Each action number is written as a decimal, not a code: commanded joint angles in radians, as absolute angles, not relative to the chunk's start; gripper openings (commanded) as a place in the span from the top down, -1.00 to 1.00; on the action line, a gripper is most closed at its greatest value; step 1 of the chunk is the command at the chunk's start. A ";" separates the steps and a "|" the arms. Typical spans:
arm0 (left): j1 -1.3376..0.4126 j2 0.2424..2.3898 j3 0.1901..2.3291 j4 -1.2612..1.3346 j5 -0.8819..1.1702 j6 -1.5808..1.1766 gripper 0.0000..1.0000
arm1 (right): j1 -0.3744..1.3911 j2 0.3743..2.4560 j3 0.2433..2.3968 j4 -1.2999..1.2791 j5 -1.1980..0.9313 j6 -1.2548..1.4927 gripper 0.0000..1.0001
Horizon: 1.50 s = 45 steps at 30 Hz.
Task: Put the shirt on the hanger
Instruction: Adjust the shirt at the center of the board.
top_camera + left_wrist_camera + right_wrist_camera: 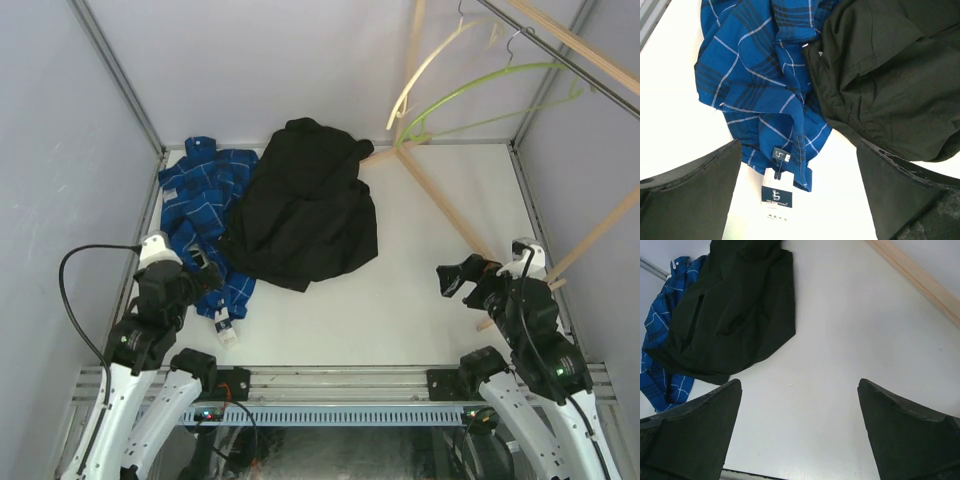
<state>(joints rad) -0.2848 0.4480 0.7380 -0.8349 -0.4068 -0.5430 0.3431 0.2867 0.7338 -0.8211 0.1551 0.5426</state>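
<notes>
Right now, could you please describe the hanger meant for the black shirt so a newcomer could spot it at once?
Look to the far right corner of the table, where a wooden rack stands. Two hangers hang from its rail. The one you want is the lime-green hanger, thin with curved arms, hanging just right of the cream hanger.

The flat white table (400,300) carries a crumpled plain black button-up shirt (305,210) left of centre. Its left edge overlaps a crumpled blue plaid shirt (205,195), whose white-and-navy paper tag (225,328) lies on the bare surface. Pale wooden rack beams (440,200) rest at the right.
</notes>
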 commanded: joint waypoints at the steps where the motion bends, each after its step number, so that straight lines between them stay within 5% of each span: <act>1: -0.271 0.496 0.788 -0.777 -0.397 -0.565 -0.99 | 0.319 0.308 0.735 -0.753 0.096 0.568 -0.99; 11: -0.216 0.636 0.867 -0.704 -0.308 -0.542 -1.00 | 0.306 0.327 0.744 -0.779 0.075 0.589 -0.99; 20: 0.037 1.008 0.967 -0.669 -0.013 -0.512 -1.00 | 0.304 0.344 0.730 -0.783 0.010 0.580 -0.99; 45: -0.068 1.599 1.099 -0.584 -0.317 -0.667 -0.81 | 0.303 0.406 0.606 -0.669 -0.134 0.596 -0.98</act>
<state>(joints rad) -0.0452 1.5459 1.0309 -0.6136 -0.2615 -0.6300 0.3080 0.3962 0.6075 -0.7280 -0.1150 0.5880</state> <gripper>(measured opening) 0.922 0.992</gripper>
